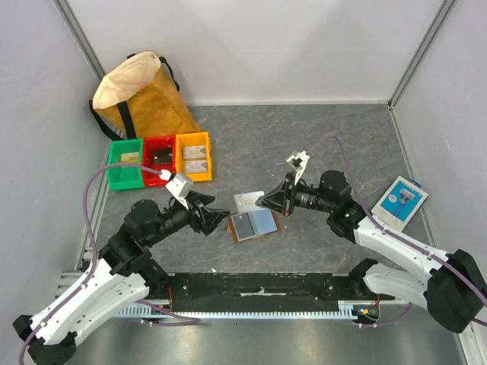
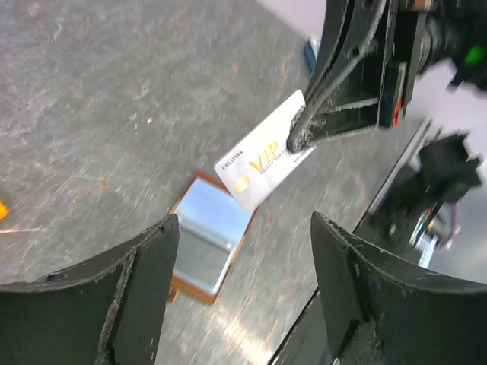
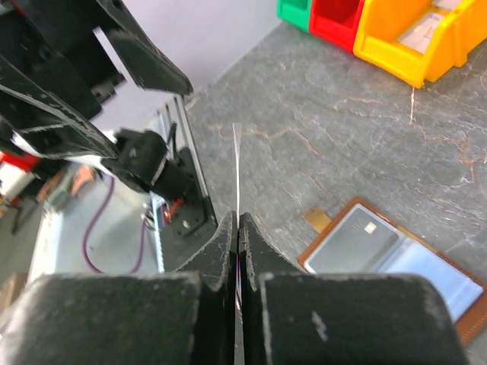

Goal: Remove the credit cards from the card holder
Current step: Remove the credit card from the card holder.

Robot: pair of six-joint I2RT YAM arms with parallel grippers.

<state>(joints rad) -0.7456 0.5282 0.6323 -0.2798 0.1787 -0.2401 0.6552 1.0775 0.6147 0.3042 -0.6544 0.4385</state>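
The brown card holder (image 1: 254, 225) lies open on the table, pale blue-grey inside, with a grey card (image 3: 356, 242) in its left pocket. It also shows in the left wrist view (image 2: 207, 242). My right gripper (image 1: 265, 201) is shut on a whitish credit card (image 1: 248, 201) and holds it in the air above the holder's far edge. The card shows gold "VIP" lettering in the left wrist view (image 2: 259, 163) and edge-on in the right wrist view (image 3: 237, 171). My left gripper (image 1: 221, 214) is open and empty, just left of the holder.
Green (image 1: 125, 165), red (image 1: 159, 160) and yellow (image 1: 194, 157) bins stand at the back left, with a tan bag (image 1: 141, 95) behind them. A blue-and-white flat packet (image 1: 400, 201) lies at the right. Walls enclose the table.
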